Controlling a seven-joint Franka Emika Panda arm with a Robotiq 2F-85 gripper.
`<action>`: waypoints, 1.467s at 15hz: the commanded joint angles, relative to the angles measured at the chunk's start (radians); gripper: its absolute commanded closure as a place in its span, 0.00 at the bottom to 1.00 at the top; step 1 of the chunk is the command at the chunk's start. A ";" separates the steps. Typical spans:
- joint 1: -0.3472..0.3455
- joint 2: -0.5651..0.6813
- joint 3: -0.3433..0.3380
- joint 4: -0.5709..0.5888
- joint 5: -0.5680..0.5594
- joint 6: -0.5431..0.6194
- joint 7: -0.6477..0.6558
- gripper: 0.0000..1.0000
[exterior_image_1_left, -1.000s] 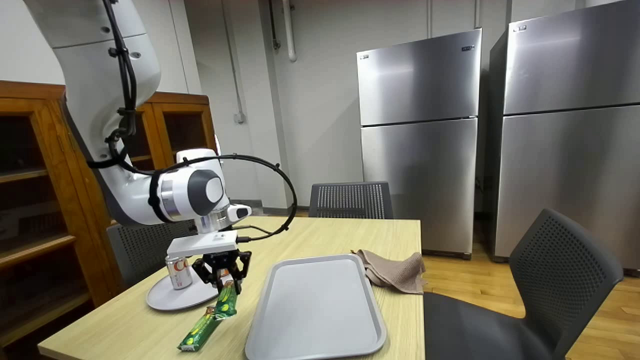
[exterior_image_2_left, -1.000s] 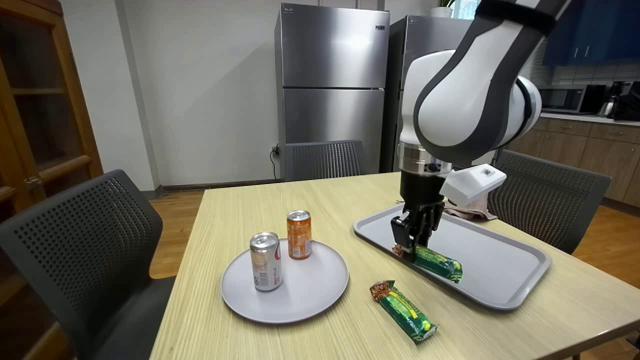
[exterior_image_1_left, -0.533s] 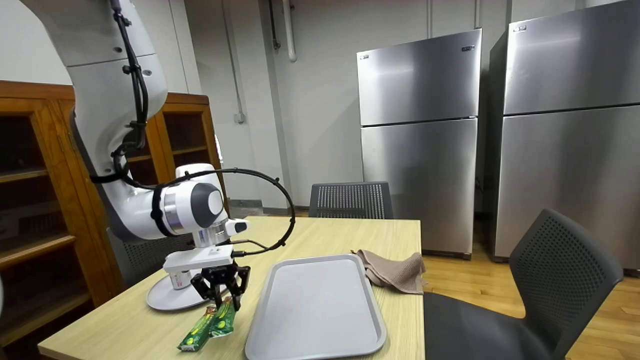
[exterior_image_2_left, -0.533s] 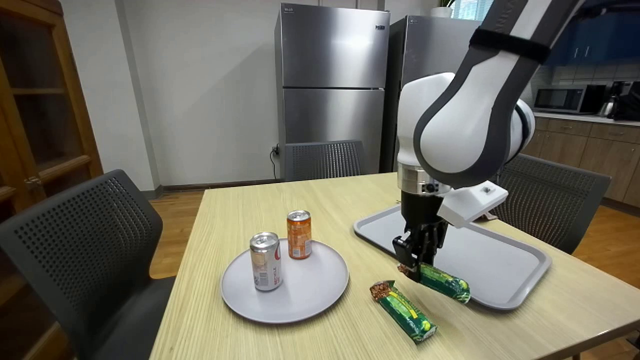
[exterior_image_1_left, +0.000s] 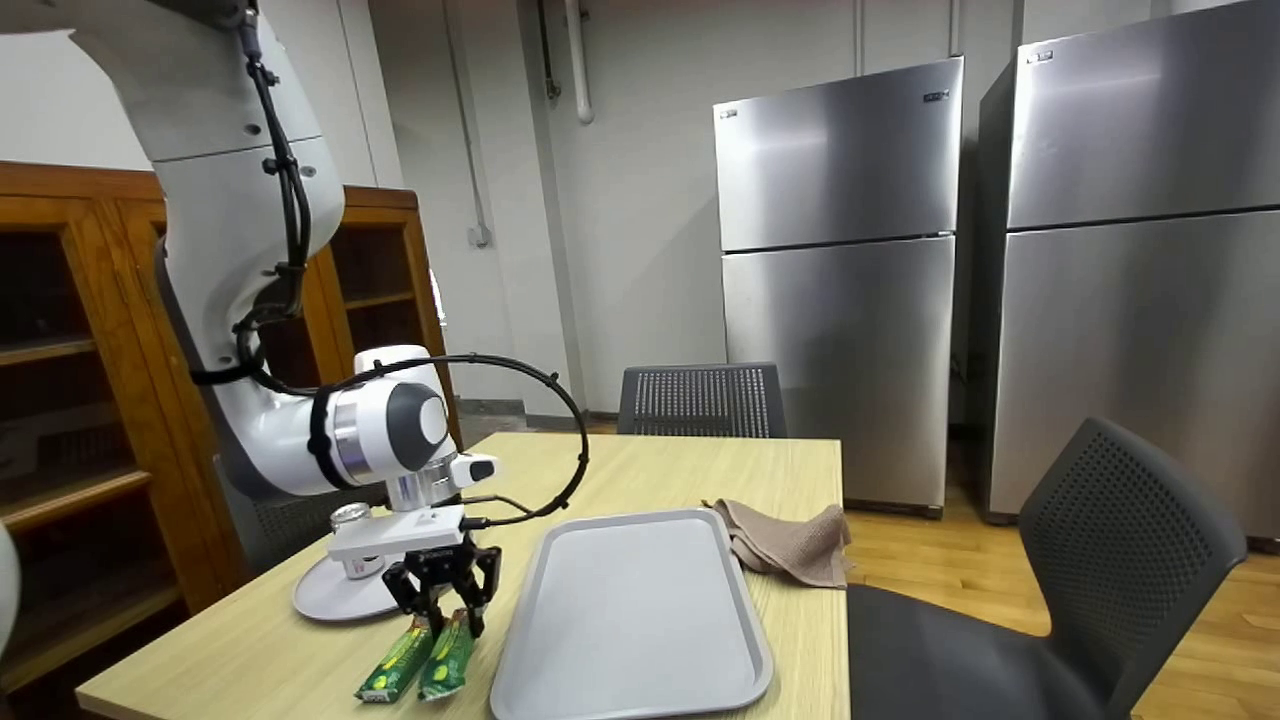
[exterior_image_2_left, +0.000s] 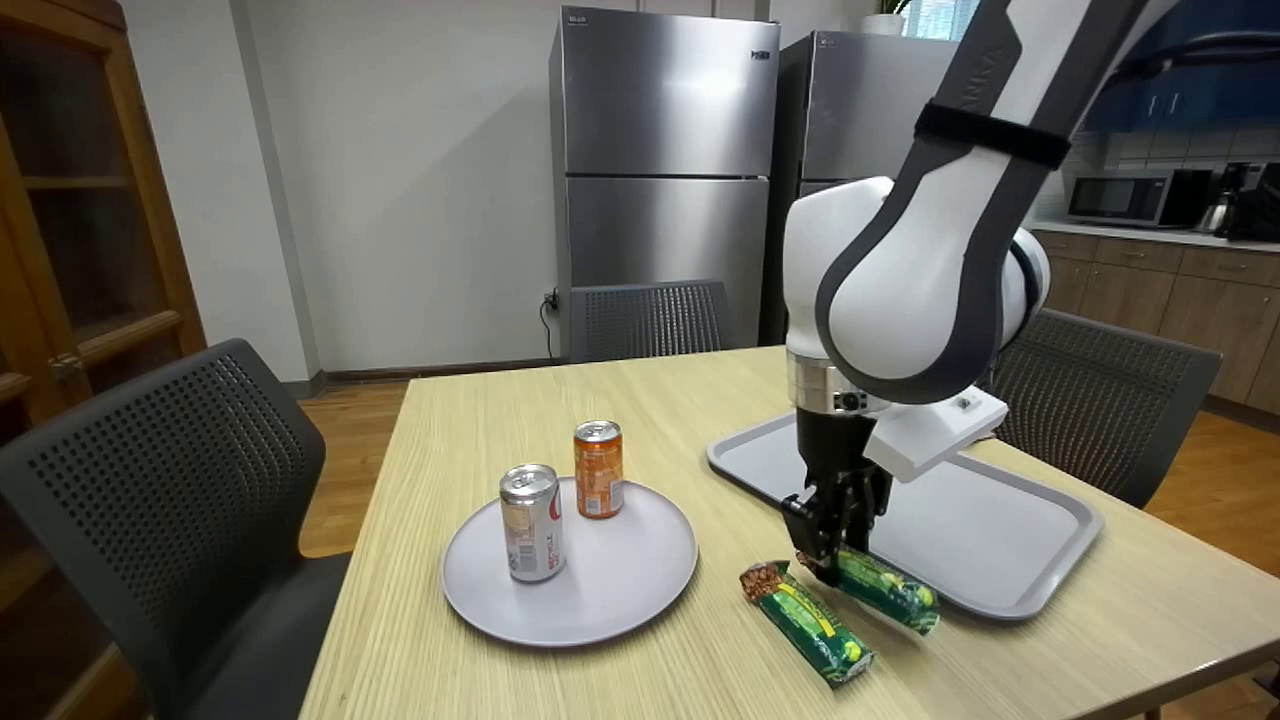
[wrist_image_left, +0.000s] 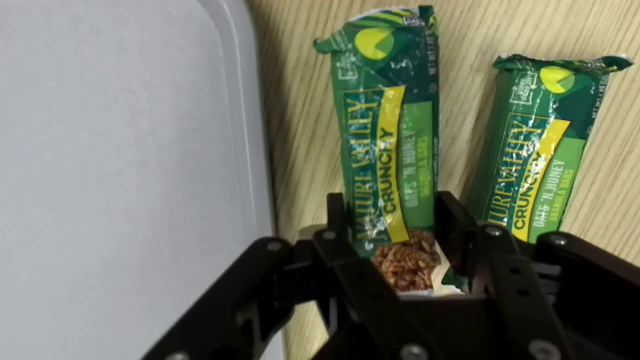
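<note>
Moved since the earlier frame: gripper (wrist_image_left: 391, 212) and granola bar (wrist_image_left: 390, 145), both lower in both exterior views; its fingers (wrist_image_left: 336, 215) look a touch wider set. Unchanged: second bar (wrist_image_left: 542, 145), tray (exterior_image_1_left: 640, 610), silver can (exterior_image_2_left: 533, 525), orange can (exterior_image_2_left: 598, 470).

Gripper state: one finger each side of the granola bar, tight to its edges, near the granola-picture end, lower middle of the wrist view. Can't tell if it's clamped or just let go. Bar is on the surface (exterior_image_2_left: 500, 430) or barely over it; contact not clear.

Why like that, as a judgement: the narrow width fits between the jaws, the length likely wouldn't, so the straddle is crosswise. Bar lies roughly parallel to the second bar, in the strip between it and the tray rim, touching neither; that free slot is probably why it's there.

In the way: second bar just beside the finger at right in the wrist view, partly covered by gripper linkage; tray rim over to the left. Not much side room to spread.

Around: both cans upright on the plate (exterior_image_2_left: 630, 570), lower left of centre in an exterior view. Brown cloth (exterior_image_1_left: 790, 545) beside the tray's upper right corner and steel fridges (exterior_image_1_left: 840, 300) behind, in an exterior view. Arm (exterior_image_2_left: 900, 310) hides part of the tray in an exterior view.
</note>
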 joint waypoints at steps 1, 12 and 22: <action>0.013 -0.016 -0.007 0.012 -0.012 -0.018 0.031 0.20; -0.002 -0.103 0.049 0.006 -0.002 -0.016 -0.022 0.00; 0.000 -0.081 0.120 0.095 0.012 -0.028 -0.069 0.00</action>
